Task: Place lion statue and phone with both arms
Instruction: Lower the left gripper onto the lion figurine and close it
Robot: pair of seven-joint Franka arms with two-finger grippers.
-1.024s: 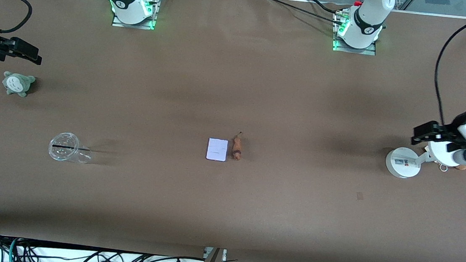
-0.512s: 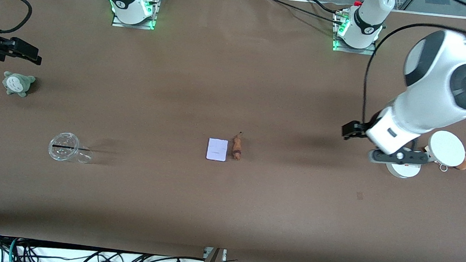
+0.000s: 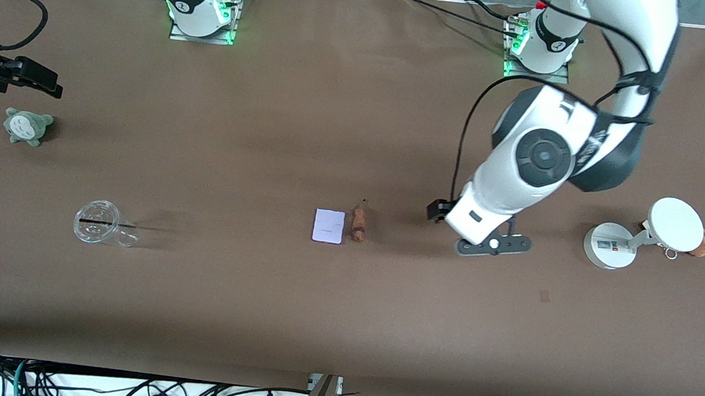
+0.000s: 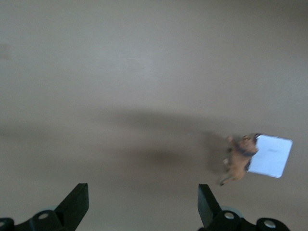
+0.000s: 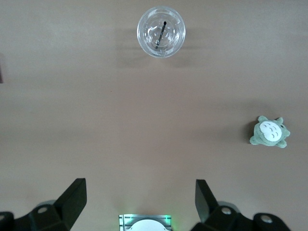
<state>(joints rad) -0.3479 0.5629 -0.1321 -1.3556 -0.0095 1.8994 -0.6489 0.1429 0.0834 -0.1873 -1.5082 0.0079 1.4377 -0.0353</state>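
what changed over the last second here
The left arm swung from its end of the table toward the middle; the left gripper, open and empty, now hangs over bare table beside the lion statue. Nothing was grasped or released. The statue, the phone and the waiting right gripper stayed put.

My two arms are glossy white with rounded shells and dark grey joint caps. Each base (image 3: 202,9) sits on a metal plate lit green at the edges, with a small red button beside it. A black cable (image 3: 470,125) loops along the left arm. Its tool (image 4: 142,207) has black wedge-shaped fingers with small screws, and the right tool (image 5: 139,204) looks the same.
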